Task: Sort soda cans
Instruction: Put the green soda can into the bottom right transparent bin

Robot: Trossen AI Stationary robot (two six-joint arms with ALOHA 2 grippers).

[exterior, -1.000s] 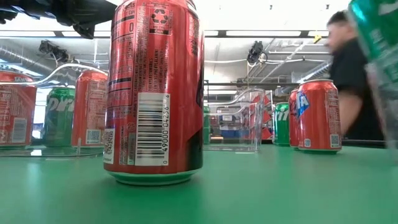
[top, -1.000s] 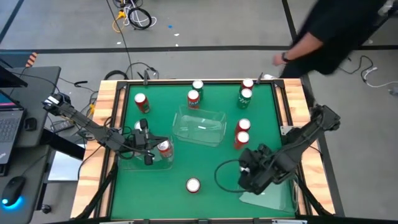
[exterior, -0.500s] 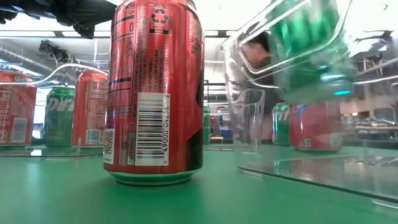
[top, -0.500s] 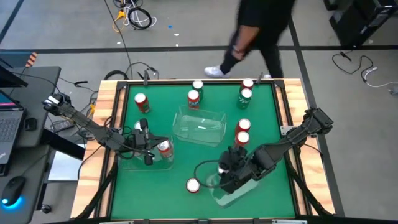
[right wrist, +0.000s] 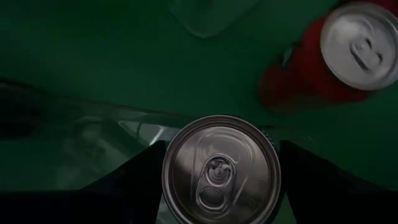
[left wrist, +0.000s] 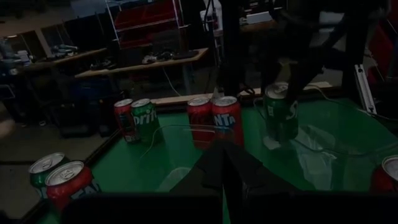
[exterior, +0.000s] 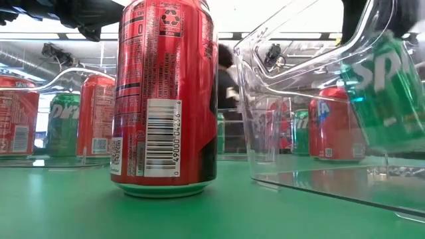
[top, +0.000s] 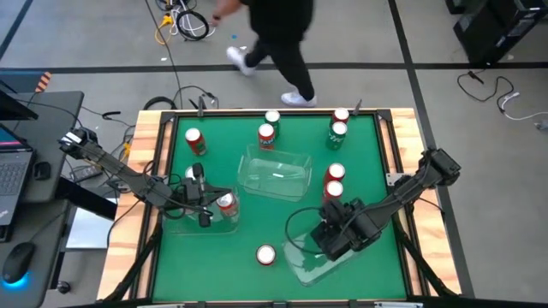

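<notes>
My right gripper (top: 336, 233) hangs over the near right of the green table, shut on a green soda can (exterior: 388, 93). The can hangs tilted inside a clear bin (top: 310, 263). A red soda can (top: 265, 254) stands on its base left of that bin. My left gripper (top: 208, 195) is shut and hovers level at the left clear bin (top: 184, 224), where another red can (top: 227, 204) stands. It touches nothing that I can see. Several more red and green cans stand upright toward the far edge. My right gripper pinches the green can between its two fingers (right wrist: 140, 171) on opposite sides of its wall, just under the silver top's rim (right wrist: 171, 177). The fingers come from above, slanting down. The can hangs tilted between the bin's walls; whether its bottom touches the bin I cannot tell.
A third clear bin (top: 274, 174) sits mid-table. Two red cans (top: 334, 181) stand just beyond my right gripper. Wooden rails (top: 145, 171) edge the table. A person (top: 278, 38) walks past beyond the far edge.
My right gripper, carrying the green can, has swung toward the table's left edge, come back a little, sunk and rolled. The clear bin under it has slid from the near right corner toward the left. The person behind has walked from right to left.
</notes>
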